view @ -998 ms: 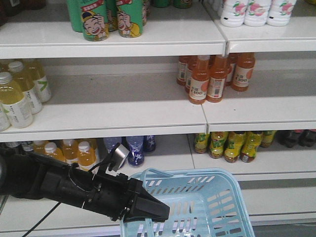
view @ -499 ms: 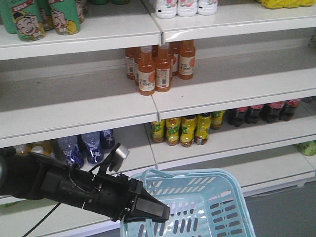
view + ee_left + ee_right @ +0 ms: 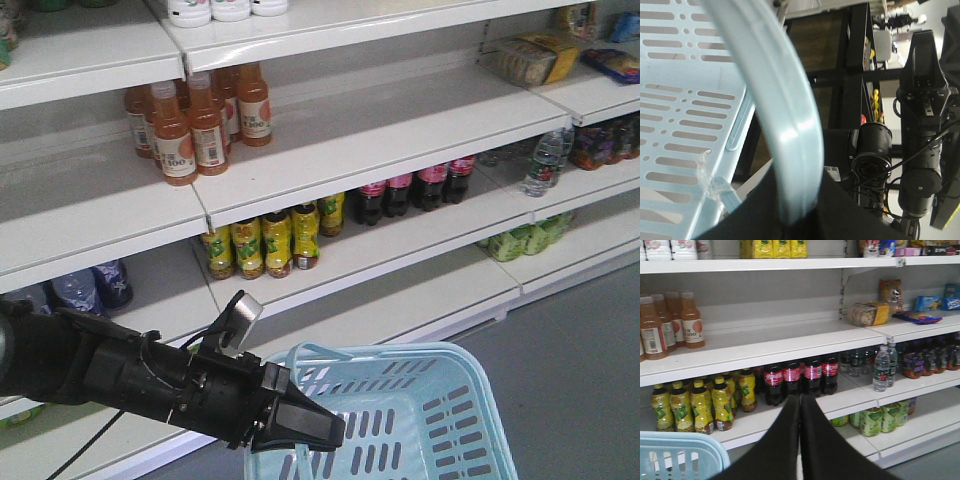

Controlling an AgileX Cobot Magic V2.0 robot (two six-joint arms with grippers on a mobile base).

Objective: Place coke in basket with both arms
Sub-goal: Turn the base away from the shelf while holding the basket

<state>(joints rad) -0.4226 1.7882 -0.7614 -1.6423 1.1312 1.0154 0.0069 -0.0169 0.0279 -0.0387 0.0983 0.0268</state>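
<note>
The left pincer sits at the near left of the front view, closed on the handle of the basket, which extends to its right. Nothing shows inside the part of the basket that is in frame (its floor is cut off by the picture's edge). Coke is in sight here. The shelves beyond carry drinks, among them dark cola bottles with red labels.

From the left wrist, the handle arcs down into the black body of the pincer, so the grip looks firm. The basket's slotted wall lies to the left, and the right arm stands at the far right, well apart from the basket.

From the right wrist, the right pincer has its two fingers pressed together with nothing between them, pointing toward the dark cola bottles. A corner of the basket shows near left. The coke is still on the shelf, so my judgement is that only the basket is in hand. Gripping and placing the coke are both left to do.
</note>
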